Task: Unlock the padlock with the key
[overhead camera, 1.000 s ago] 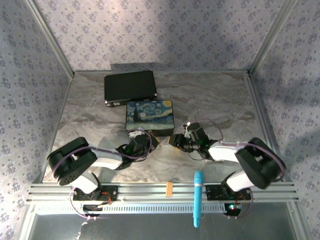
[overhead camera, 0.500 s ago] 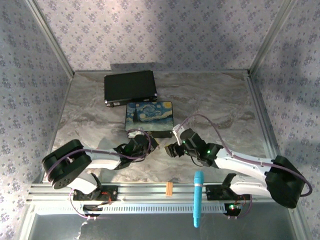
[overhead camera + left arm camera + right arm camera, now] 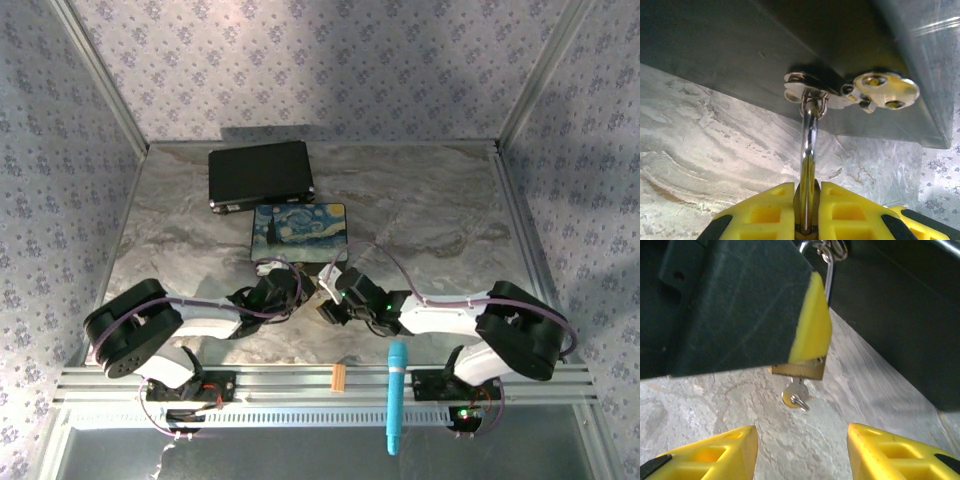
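Left side: left tool [image 3: 807, 197] is pinched tight on the padlock [image 3: 808, 145]. Its shackle runs up through the silver hasp [image 3: 812, 94] on the front of the starry-night box [image 3: 300, 225]. So the padlock sits at that box's near edge, lifted off the tabletop [image 3: 430, 210].

Change: over the last second the right arm swung slightly left. The right tool [image 3: 801, 435], already close to the left one a second ago, is now just beside it. The left side barely shifted.

In the right wrist view the key [image 3: 792, 391] hangs from the underside of the brass body, apparently seated in the keyhole, with a small ring on its head. The right tool's jaws are spread wide, holding nothing, and the key is centred ahead of the gap. My read: approach is nearly done, and next I'd go in, close on the key head and twist. I can't tell from here whether the lock has released.

Counts:
- Padlock: one.
- Key: one.
- Boxes: two, a black case [image 3: 260, 175] and the painted one.
- Orange strip [image 3: 338, 377]: one, on the rail.
- Teal pen-like stick [image 3: 397, 395]: one, to its right.
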